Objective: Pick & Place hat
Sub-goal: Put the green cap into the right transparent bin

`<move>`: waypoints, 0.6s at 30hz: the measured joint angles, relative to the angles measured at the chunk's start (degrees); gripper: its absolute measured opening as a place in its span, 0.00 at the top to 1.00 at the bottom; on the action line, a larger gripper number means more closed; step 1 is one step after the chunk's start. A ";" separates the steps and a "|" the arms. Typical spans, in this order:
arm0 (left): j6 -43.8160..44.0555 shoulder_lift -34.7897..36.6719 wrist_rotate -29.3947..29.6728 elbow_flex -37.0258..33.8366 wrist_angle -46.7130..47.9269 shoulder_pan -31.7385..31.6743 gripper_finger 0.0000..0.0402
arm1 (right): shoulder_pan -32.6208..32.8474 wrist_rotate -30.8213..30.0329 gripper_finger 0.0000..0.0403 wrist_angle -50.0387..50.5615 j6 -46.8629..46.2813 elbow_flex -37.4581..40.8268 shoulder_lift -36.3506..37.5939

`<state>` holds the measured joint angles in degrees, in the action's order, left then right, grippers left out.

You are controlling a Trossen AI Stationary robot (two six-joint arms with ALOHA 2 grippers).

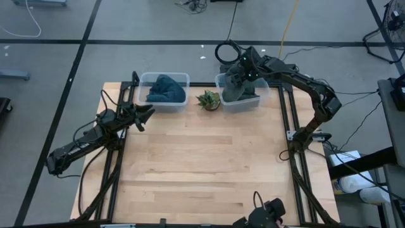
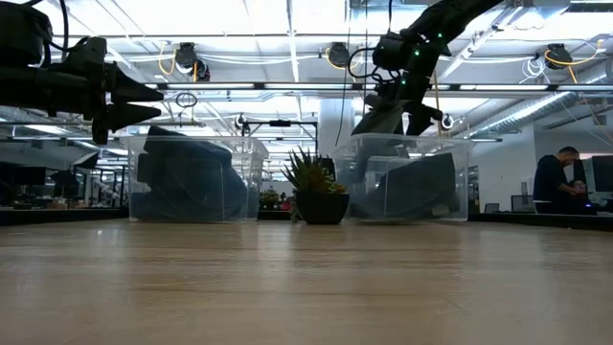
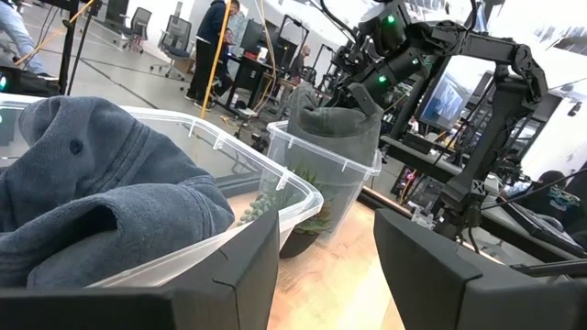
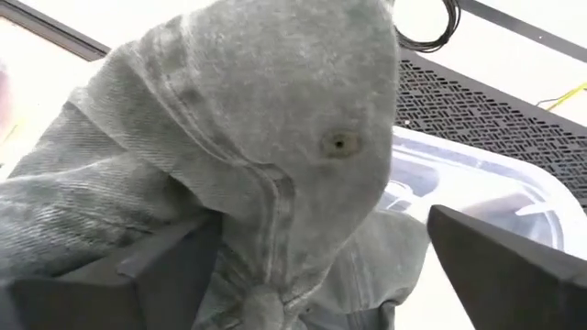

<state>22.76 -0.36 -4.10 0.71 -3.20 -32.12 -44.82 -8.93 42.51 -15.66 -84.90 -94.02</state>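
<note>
Right hand over the grey hat in the right bin, grasp not yet made

In the high view, the right hand (image 1: 242, 75) is at the upper right of the frame, above the right bin (image 1: 253, 102), where the grey hat (image 1: 235, 94) stands partly raised out of the bin. In the right wrist view its fingers are wide apart on both sides of the hat and do not press it, so I judge the step is either taking or just letting go; the pictures do not tell which. If it is picking, the next move calls for closing on a fold of the cloth and lifting straight up, clear of the rim. The left hand (image 1: 144, 115) waits at the left, fingers partly apart and holding nothing, beside the left bin (image 1: 144, 79) with the blue hat (image 1: 167, 90). A small plant (image 1: 208, 100) stands on the tabletop (image 1: 202, 164) between the bins.
</note>
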 joint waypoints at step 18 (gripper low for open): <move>0.00 0.00 -0.01 0.00 0.00 0.00 0.54 | 0.65 0.00 0.88 -5.87 4.38 0.00 0.02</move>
<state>22.76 -0.36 -4.11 0.71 -3.20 -32.12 -44.17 -8.93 36.64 -11.28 -84.90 -94.00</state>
